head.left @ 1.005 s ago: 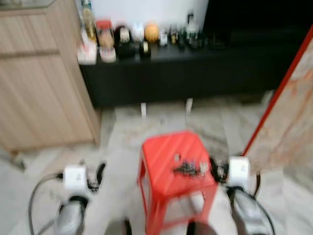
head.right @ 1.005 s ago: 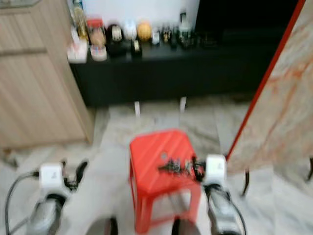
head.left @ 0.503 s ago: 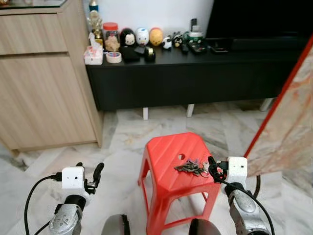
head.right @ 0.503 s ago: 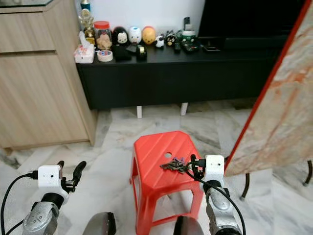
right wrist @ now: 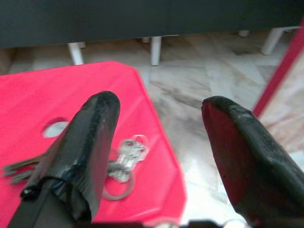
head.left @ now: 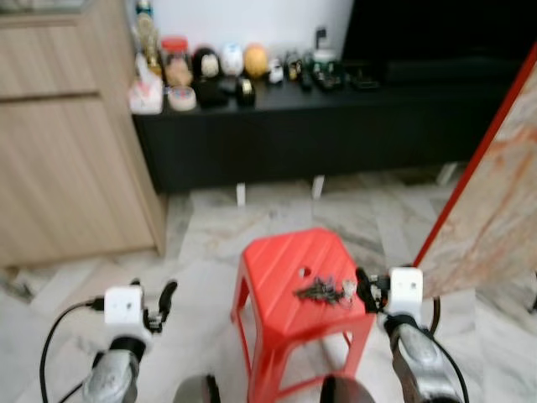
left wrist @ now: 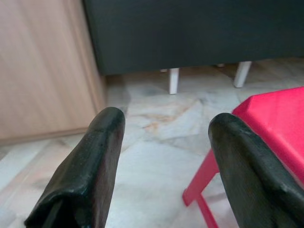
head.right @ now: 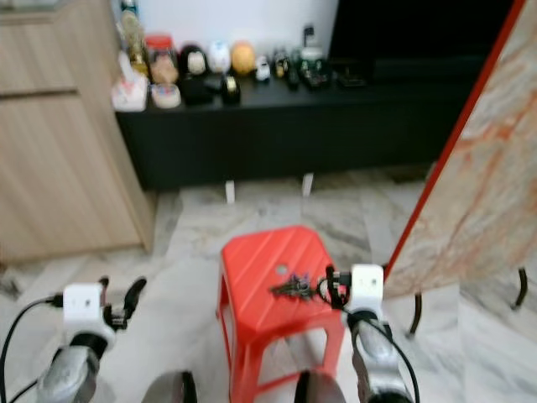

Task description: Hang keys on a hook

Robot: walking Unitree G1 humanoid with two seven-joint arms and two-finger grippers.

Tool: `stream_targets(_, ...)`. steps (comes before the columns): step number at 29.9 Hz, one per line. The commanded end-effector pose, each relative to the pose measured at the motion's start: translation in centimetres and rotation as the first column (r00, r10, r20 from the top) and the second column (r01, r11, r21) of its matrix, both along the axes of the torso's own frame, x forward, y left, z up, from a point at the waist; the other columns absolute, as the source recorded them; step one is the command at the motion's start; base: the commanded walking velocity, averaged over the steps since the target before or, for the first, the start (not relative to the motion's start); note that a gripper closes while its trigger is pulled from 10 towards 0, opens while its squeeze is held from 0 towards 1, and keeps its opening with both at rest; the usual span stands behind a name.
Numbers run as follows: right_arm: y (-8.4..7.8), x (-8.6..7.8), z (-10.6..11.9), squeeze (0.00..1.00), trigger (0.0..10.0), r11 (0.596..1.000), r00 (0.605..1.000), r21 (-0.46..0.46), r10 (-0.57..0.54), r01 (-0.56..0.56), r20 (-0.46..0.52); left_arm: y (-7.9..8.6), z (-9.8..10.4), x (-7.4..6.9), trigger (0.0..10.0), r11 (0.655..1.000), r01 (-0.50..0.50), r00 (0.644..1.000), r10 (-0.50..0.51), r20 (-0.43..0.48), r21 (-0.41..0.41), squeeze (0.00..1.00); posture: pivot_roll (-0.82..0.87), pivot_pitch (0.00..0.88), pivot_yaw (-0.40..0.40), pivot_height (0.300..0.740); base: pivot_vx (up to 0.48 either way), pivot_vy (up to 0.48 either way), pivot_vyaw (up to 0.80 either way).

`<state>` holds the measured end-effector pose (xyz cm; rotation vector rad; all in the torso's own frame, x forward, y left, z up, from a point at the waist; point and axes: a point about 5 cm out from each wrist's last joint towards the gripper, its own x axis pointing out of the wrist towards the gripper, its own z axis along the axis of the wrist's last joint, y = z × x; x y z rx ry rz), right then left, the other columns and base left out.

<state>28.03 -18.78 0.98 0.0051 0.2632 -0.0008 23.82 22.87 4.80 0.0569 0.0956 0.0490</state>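
Marble floor, red stool [head.left: 294,290] w/ keys [head.left: 320,290], right claw [right wrist: 159,156] wide open beside them, left claw [left wrist: 164,171] open, empty

Glossy red plastic stool [head.left: 302,281], metal keys [right wrist: 121,156], polished marble floor [left wrist: 156,156]

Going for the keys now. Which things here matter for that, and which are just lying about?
For the job:
- keys lying on the red stool
- right gripper, open beside them
- left gripper, open, off to the stool's side

Lying about:
- figurines and jars on the black cabinet
- wooden cupboard
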Motion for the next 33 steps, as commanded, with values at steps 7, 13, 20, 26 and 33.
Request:
stream_targets(7,-0.5,-0.1,0.0,0.00,10.0,0.999,1.000,0.014,-0.029,0.029,0.005,-0.4,0.0,0.1,10.0,1.000,0.019,1.000,-0.019,-0.006,0.001,0.00,0.09,0.000,-0.059,0.591,0.305,0.000,0.43)
stream_targets(13,-0.5,-0.1,0.0,0.00,10.0,1.000,1.000,0.016,-0.026,0.026,0.001,-0.4,-0.1,0.1,10.0,1.000,0.020,1.000,-0.020,-0.009,0.003,0.00,0.09,0.000,-0.058,0.591,0.311,0.000,0.00)
stream_targets(20,-0.6,0.0,-0.1,0.00,10.0,0.999,1.000,0.022,-0.026,0.026,-0.013,-0.3,0.0,0.1,10.0,1.000,0.021,1.000,-0.021,-0.005,0.004,0.00,0.09,0.000,-0.054,0.591,0.213,0.000,0.00)
stream_targets(26,0.2,0.5,-0.5,0.00,10.0,0.993,0.988,0.025,0.116,-0.114,-0.102,-0.2,0.0,-0.1,10.0,1.000,0.022,1.000,-0.021,-0.010,0.007,0.00,0.10,0.000,-0.049,0.591,0.000,0.000,0.00)
stream_targets(33,-0.8,0.4,-0.7,1.00,10.0,0.990,0.978,0.023,0.139,-0.137,-0.158,0.1,-0.1,-0.3,10.0,1.000,0.016,1.000,-0.016,-0.018,0.013,0.00,0.10,0.000,-0.043,0.591,0.000,0.000,0.00)
